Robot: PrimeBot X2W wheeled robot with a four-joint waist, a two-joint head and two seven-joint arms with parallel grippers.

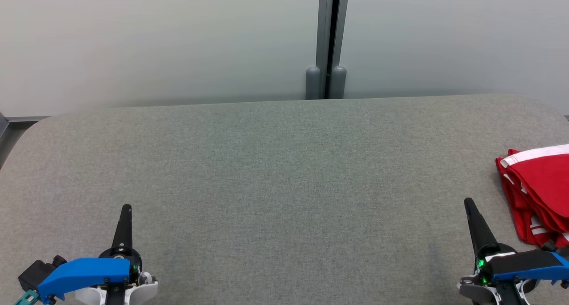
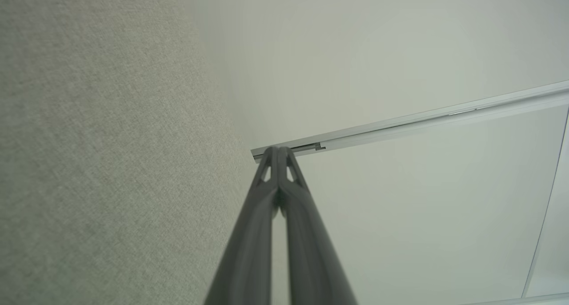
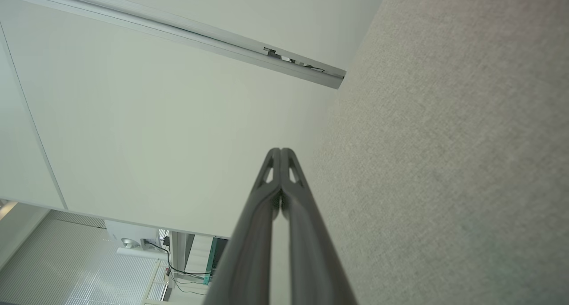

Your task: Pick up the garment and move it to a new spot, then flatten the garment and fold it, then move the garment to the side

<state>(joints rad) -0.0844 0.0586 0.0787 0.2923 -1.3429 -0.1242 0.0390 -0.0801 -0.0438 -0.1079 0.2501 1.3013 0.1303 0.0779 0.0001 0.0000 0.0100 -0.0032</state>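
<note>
Right end effector pressed together, empty, near folded-looking red garment at right edge of surface; left end effector pressed together too; probably parked aside already, so keep clear, avoid snagging

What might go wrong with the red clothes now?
The red garment lies at the right side of the grey table, running out of the head view; it may overhang and slip off. The right claw, shut, sits close beside it, so a sideways move might snag the cloth and spoil the folds.

Bright, even, shadowless light; sharp focus
</note>
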